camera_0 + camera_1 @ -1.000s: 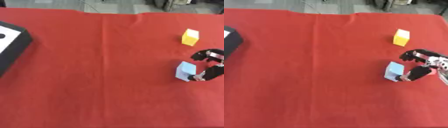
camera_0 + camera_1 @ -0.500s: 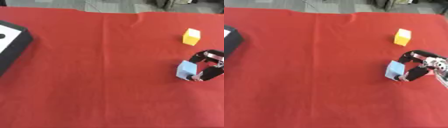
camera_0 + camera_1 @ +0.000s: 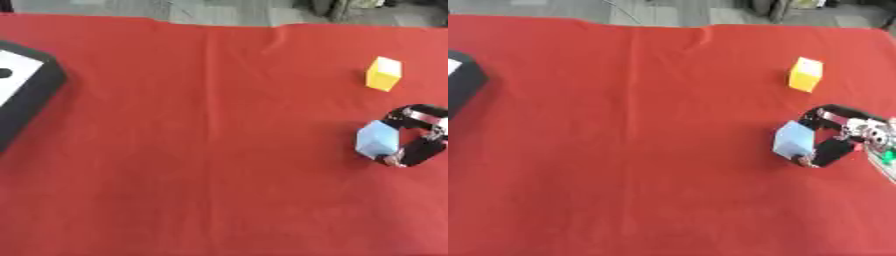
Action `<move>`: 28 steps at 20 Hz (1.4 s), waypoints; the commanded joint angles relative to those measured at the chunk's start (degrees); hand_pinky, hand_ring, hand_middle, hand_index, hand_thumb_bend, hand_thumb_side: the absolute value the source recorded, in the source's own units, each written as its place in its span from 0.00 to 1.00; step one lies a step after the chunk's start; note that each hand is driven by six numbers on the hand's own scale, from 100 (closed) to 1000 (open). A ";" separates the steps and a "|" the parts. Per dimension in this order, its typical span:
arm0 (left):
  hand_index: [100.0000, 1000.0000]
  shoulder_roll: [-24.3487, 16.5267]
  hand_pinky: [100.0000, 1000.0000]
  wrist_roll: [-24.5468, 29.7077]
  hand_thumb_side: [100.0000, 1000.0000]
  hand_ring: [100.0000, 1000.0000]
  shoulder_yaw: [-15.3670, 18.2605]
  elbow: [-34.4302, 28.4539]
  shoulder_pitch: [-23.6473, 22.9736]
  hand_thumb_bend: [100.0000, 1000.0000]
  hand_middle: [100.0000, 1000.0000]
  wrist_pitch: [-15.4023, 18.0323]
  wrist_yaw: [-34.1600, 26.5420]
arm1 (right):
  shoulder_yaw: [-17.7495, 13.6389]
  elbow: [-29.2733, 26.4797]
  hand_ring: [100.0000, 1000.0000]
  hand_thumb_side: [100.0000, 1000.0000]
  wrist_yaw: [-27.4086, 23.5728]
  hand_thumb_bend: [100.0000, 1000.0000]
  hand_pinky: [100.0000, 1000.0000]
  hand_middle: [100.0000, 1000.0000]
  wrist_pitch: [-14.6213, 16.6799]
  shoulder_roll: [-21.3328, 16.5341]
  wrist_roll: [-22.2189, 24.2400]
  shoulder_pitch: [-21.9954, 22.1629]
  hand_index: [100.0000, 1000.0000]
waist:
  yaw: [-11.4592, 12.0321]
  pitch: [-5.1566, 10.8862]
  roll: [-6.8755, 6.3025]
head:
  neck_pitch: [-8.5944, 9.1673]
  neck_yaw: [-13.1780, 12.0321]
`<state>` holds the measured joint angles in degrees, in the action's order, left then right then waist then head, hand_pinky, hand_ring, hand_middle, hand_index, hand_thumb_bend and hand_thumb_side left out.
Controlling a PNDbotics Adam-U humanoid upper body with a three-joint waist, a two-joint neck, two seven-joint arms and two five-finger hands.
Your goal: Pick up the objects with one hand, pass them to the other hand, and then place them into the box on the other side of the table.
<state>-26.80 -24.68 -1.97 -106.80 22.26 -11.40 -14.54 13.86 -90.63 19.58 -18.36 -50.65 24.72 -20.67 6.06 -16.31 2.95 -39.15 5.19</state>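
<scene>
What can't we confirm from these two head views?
- Box: cut off by the left edge in both views; its inside is mostly out of frame.
- Left hand: in neither view.
- Right hand: fingers curl round the light blue block, but whether the grip is firm is unclear.
- Yellow block: far faces hidden.

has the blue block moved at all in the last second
Yes, slightly. The blue block, with the right hand curled round it, has tilted and shifted slightly below the yellow block, with nearly the same gap between them as a second ago.
</scene>
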 commanded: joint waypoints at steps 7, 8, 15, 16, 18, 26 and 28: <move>0.78 -1.17 0.57 0.12 0.72 0.70 0.22 -0.57 0.57 0.09 0.77 0.09 0.26 | -2.80 -6.46 0.76 0.00 -7.39 0.09 0.84 0.45 -2.54 -1.14 -7.04 0.41 0.56 | -0.44 0.99 -0.22 | 0.23 -0.21; 0.78 -1.24 0.57 0.13 0.72 0.70 0.22 -0.56 0.55 0.09 0.77 0.08 0.29 | -3.19 -7.40 0.76 0.00 -8.33 0.06 0.83 0.45 -2.80 -1.12 -7.90 0.59 0.56 | -0.51 1.01 -0.26 | 0.23 -0.28; 0.78 -3.21 0.58 1.64 0.69 0.70 -0.58 -1.76 1.91 0.07 0.77 -0.21 1.66 | -5.37 -17.69 0.74 0.00 -11.78 0.00 0.82 0.43 -5.09 0.36 -14.94 2.08 0.54 | -1.03 1.34 -0.70 | 0.42 -0.74; 0.78 -3.89 0.58 2.19 0.67 0.70 -0.92 -2.15 2.50 0.06 0.77 -0.33 2.25 | -5.31 -19.20 0.74 0.00 -12.04 0.00 0.82 0.42 -5.53 1.08 -16.09 1.87 0.54 | -1.08 1.46 -0.85 | 0.36 -0.80; 0.78 -5.47 0.58 3.64 0.66 0.71 -1.76 -3.05 3.90 0.05 0.77 -0.75 3.44 | -4.80 -21.68 0.74 0.00 -12.93 0.00 0.81 0.42 -6.52 2.91 -18.77 1.02 0.54 | -1.17 1.68 -1.16 | 0.33 -0.88; 0.77 -11.66 0.59 11.02 0.58 0.71 -5.53 -6.45 9.58 0.02 0.76 -4.37 8.61 | -0.28 -22.06 0.75 0.00 -12.35 0.00 0.79 0.41 -7.11 10.35 -22.83 -3.31 0.55 | -1.25 2.10 -1.89 | -0.13 -1.10; 0.77 -12.39 0.60 13.46 0.58 0.71 -6.46 -6.98 11.15 0.01 0.76 -5.95 9.83 | 0.67 -21.55 0.75 0.00 -12.28 0.00 0.79 0.41 -7.03 11.84 -24.91 -4.62 0.55 | -1.14 2.21 -2.05 | -0.27 -1.07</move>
<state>-36.92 -12.61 -8.22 -112.49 32.47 -16.65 -5.69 14.47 -111.90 6.88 -25.45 -38.76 0.99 -24.41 4.88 -15.51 0.99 -39.21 4.18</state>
